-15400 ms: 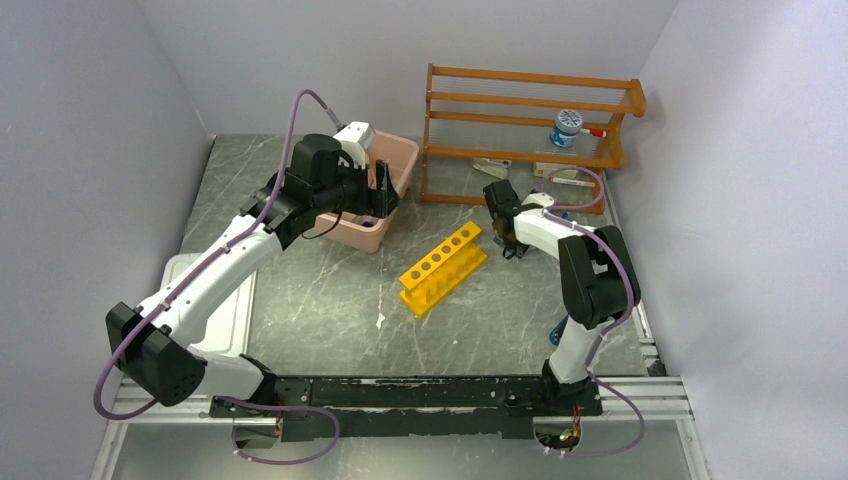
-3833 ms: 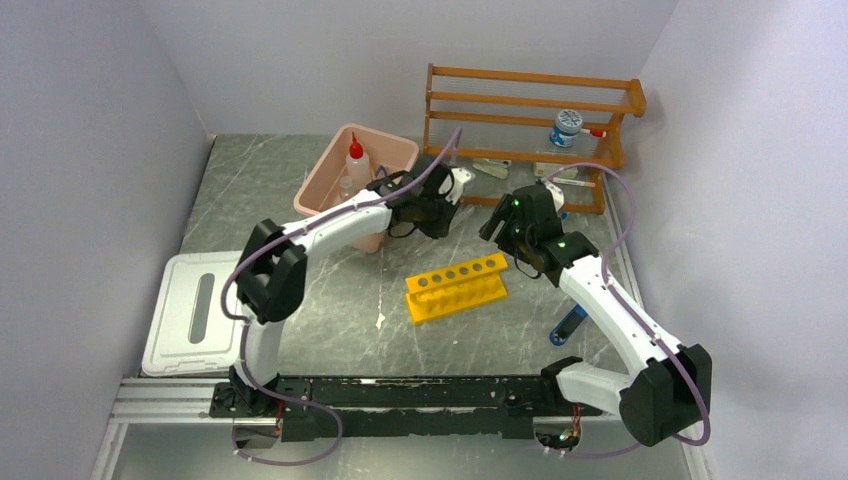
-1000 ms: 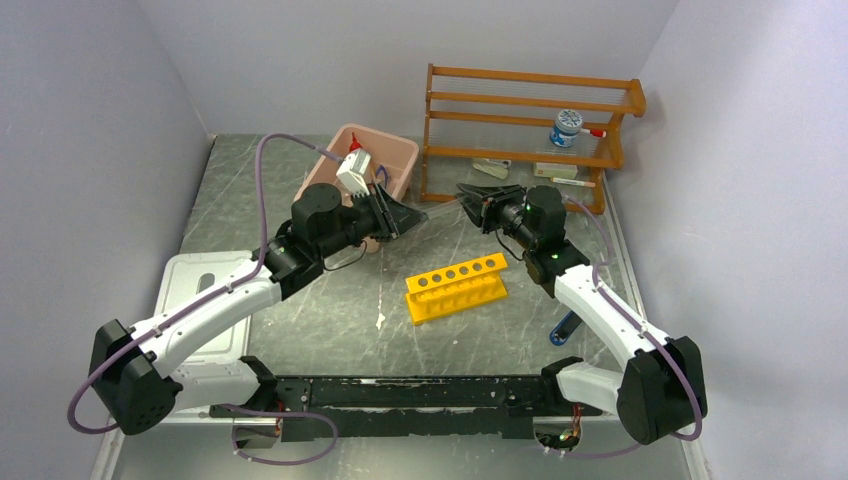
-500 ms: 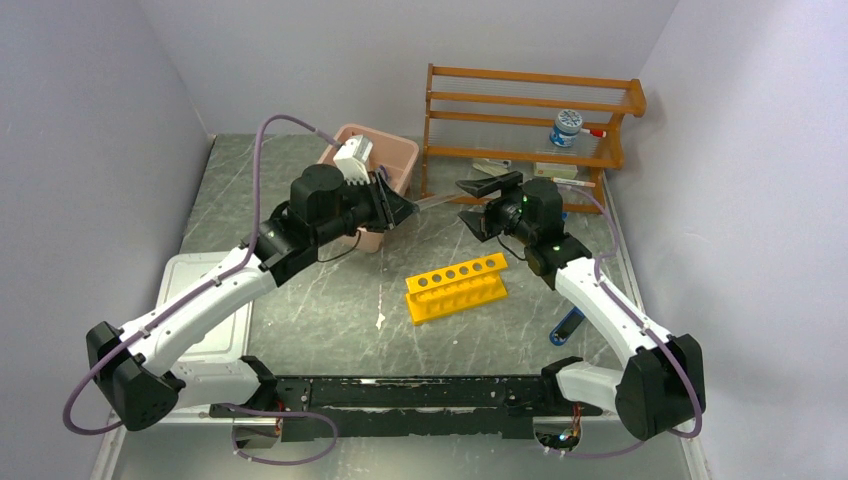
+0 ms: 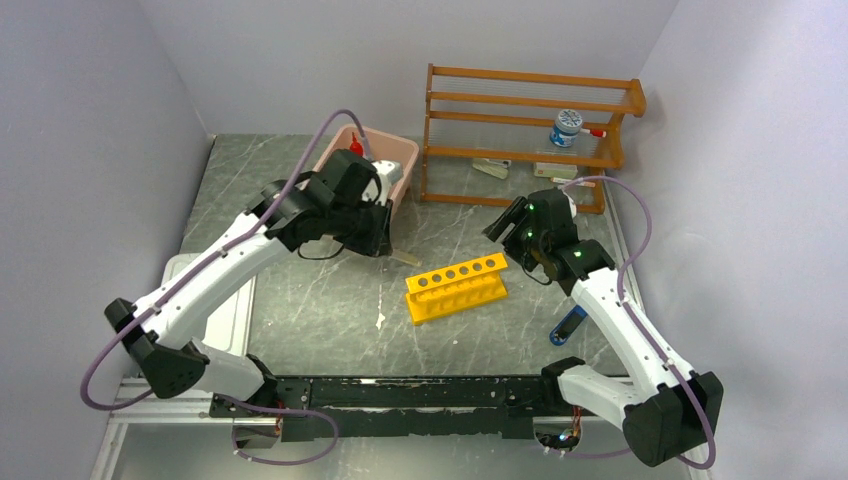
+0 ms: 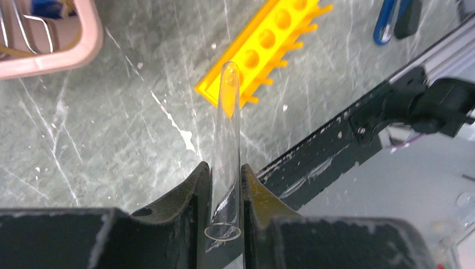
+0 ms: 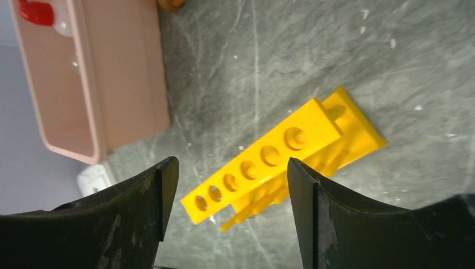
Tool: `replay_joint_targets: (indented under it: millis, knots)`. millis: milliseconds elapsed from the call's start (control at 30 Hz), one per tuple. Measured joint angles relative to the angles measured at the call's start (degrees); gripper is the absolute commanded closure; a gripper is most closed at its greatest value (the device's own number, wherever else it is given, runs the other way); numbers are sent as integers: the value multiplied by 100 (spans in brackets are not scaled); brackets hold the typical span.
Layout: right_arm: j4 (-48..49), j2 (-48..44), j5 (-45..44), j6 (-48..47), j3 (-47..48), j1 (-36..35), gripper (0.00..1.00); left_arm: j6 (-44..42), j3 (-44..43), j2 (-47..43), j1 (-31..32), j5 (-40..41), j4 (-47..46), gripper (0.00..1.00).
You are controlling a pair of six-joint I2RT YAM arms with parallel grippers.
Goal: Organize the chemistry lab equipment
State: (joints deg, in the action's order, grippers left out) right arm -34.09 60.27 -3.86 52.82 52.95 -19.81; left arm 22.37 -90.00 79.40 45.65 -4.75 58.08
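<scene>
Left wrist view told the story: the left pincer (image 6: 225, 171) was nipped tight on a clear tube (image 6: 228, 112). The tube's open mouth sat near the camera and its rounded end aimed out over the counter (image 6: 101, 145) toward the yellow rack (image 6: 269, 42). Tube and rack were apart, with the tube up in the air. On the right wrist camera, the right pincer (image 7: 229, 168) gaped wide with nothing in it, hanging above the rack's row of holes. Top camera had the rack lying mid-counter between both arms. The pink tub (image 5: 405, 152) stood behind the left pincer, a red-capped bottle (image 7: 35, 12) inside it.
</scene>
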Motion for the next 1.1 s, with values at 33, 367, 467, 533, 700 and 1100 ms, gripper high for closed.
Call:
replay_joint_targets:
  millis: [33,367,467,533,700,1100]
  knots:
    - [-63,-15,-26,-131,9,0,26,-35,-72,90,52,-4,144,91]
    - [-302,-229,-177,-962,-42,0,26,-221,-1126,1040,566,11,1075,90]
    - [-269,-260,-160,-1038,-151,0,26,-247,-1266,1296,678,98,1231,89]
    - [-264,-260,-153,-1075,-212,0,26,-256,-1401,1499,752,221,1377,88]
    - [-234,-267,-151,-1132,-317,0,27,-269,-1832,1893,848,498,1550,89]
    - [-214,-315,-98,-1233,-476,0,28,-350,-2133,2302,1021,713,1727,89]
